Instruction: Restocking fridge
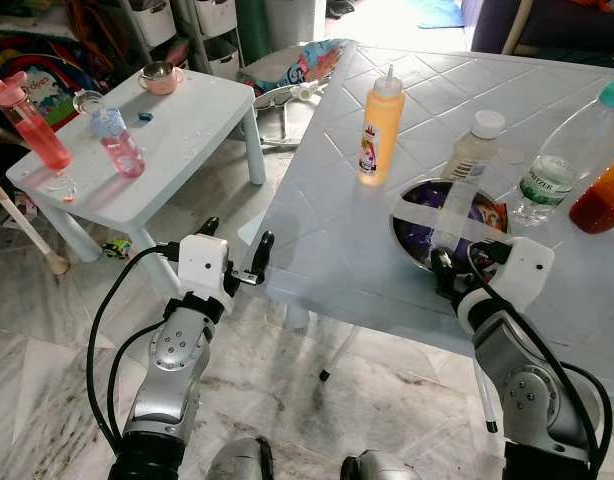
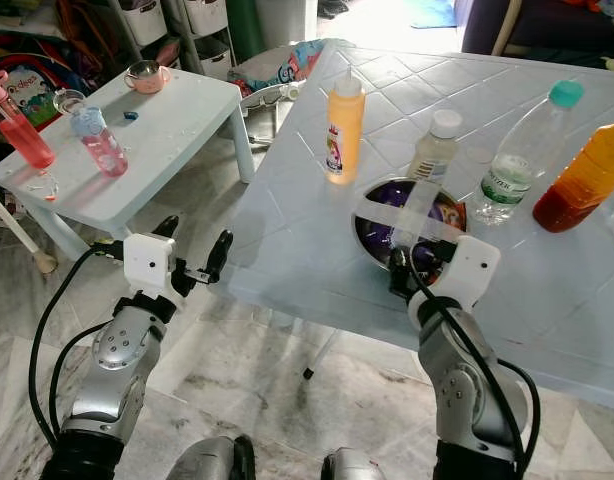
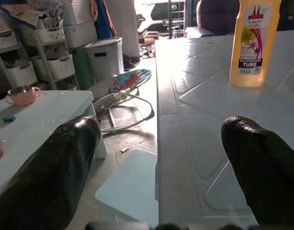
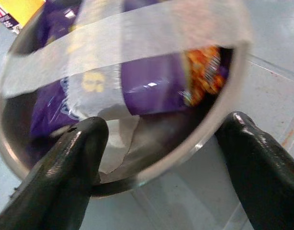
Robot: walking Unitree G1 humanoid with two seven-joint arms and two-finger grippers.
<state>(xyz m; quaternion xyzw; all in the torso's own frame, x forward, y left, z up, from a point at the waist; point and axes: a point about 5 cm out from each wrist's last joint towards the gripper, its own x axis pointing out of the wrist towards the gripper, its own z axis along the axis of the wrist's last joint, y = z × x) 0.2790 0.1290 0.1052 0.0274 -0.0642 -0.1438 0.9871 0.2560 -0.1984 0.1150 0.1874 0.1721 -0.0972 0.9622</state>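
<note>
A steel bowl holding purple snack packets under crossed white tape stands near the front edge of the big white table. My right gripper is open at the bowl's near rim, one finger over the rim and the other outside it. Behind the bowl stand a yellow squeeze bottle, a small clear bottle, a water bottle with a teal cap and an orange juice bottle. My left gripper hangs open and empty at the table's left edge.
A low white table to the left carries two pink bottles and a pink cup. A baby bouncer and storage bins stand behind. A pale stool sits under the big table's edge.
</note>
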